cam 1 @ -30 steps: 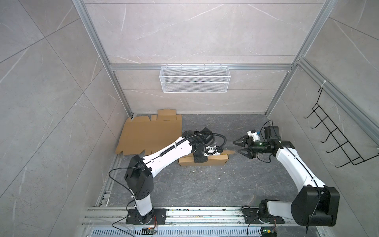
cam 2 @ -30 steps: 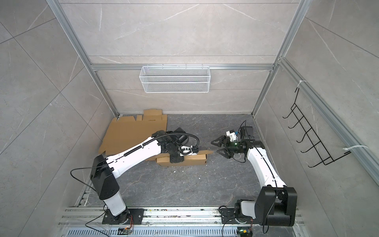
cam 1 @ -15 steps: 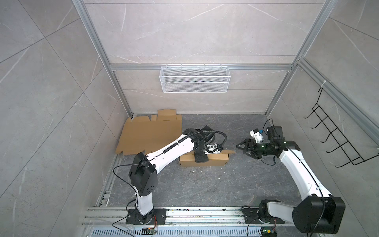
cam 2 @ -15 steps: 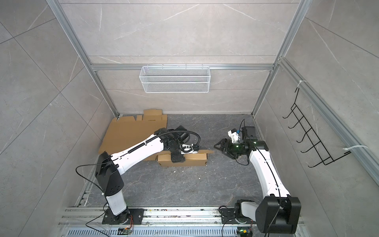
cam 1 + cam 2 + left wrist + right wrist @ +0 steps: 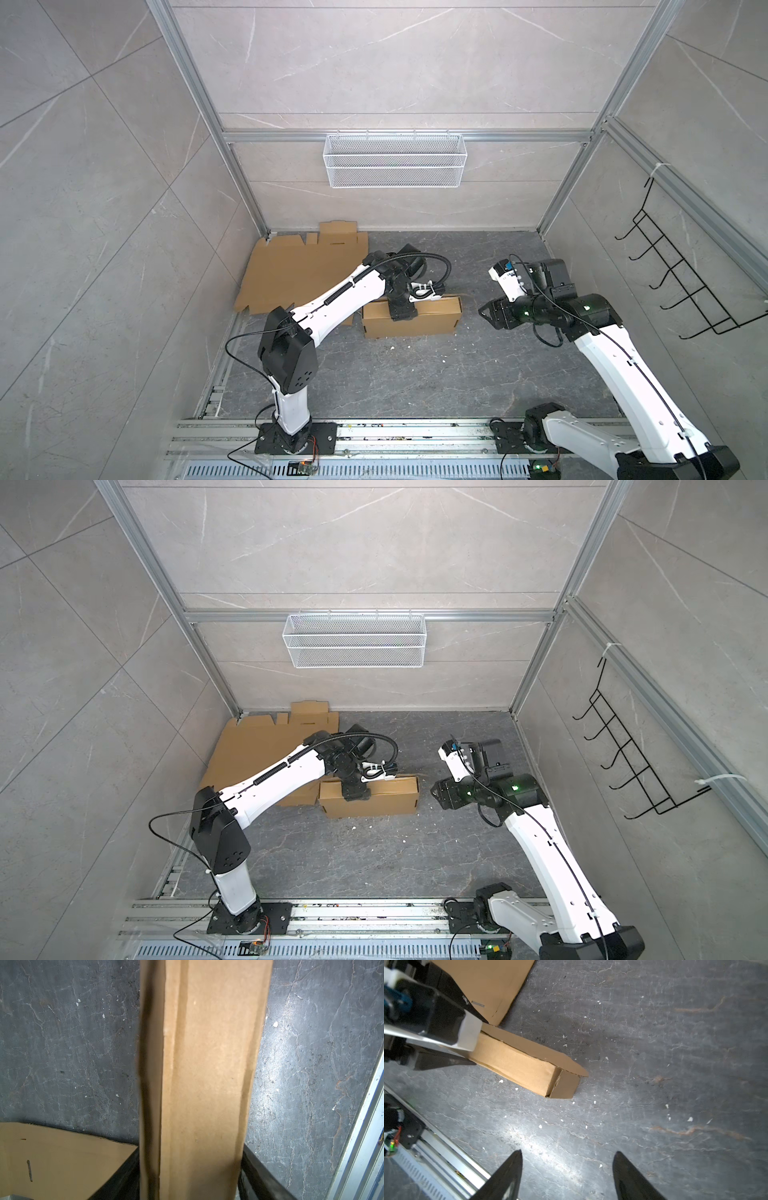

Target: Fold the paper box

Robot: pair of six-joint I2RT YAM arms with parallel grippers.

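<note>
The paper box [image 5: 419, 322] lies near the middle of the tabletop [image 5: 415, 374], its long axis end-on to the empty, parted right gripper [image 5: 484, 311] near its right end, while the nearer left gripper [image 5: 402, 312] straddles it, grip or release not discernible.

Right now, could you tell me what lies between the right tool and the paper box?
Only dark tabletop with white crumbs separates the right tool from the paper box, in right wrist view.

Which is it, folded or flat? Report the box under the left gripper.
Folded: the box shows raised walls and a top, unlike the flat sheet beside it.
</note>
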